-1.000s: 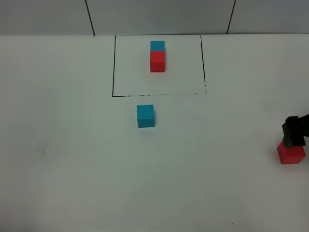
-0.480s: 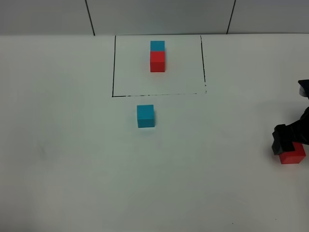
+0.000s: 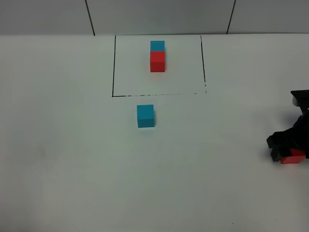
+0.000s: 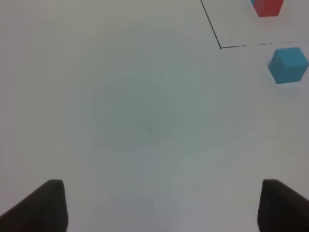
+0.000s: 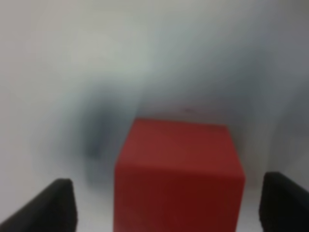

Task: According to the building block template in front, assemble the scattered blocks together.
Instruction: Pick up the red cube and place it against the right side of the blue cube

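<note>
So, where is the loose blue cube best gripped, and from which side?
From above, on two opposite side faces of the loose blue cube: it sits flat on the table, all four sides free, and parallel faces give an even hold.

Left tool (image 4: 154, 205): jaws spread wide, its two dark fingers (image 4: 43, 205) showing only at the outer corners of its wrist view; out of the high camera's sight | Right tool (image 5: 166, 203): jaws parted, dark fingers (image 5: 50, 205) well apart | Right arm (image 3: 301, 104): reaches in at the far right edge, tool held low, black.
</note>
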You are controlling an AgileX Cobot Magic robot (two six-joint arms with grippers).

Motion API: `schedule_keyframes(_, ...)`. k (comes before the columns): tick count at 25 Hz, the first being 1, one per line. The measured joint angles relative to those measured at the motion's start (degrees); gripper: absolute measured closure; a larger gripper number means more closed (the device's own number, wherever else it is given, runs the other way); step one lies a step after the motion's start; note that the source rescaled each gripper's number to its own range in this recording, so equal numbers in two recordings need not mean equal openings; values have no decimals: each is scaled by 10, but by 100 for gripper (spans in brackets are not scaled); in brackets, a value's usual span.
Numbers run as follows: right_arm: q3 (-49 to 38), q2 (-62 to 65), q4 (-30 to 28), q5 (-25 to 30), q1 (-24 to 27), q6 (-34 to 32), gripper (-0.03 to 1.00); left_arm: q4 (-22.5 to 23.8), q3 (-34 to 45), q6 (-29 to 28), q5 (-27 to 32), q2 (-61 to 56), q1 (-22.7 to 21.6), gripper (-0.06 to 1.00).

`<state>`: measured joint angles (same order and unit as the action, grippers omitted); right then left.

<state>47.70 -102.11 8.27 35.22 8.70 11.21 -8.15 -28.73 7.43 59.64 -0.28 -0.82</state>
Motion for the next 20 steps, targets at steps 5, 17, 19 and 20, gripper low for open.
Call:
schedule_keyframes(5,1,0,-12,-1,0,-11,95,0,0,0,0,0,0,26)
schedule_keyframes(17,141,-5,-94,108,-194,250,95,0,0,2,0,0,0,26)
schedule_keyframes(19,195,-40,-109,157,-232,294,95,0,0,2,0,0,0,26)
schedule_keyframes(20,225,-63,-113,186,-249,317,95,0,0,2,0,0,0,26)
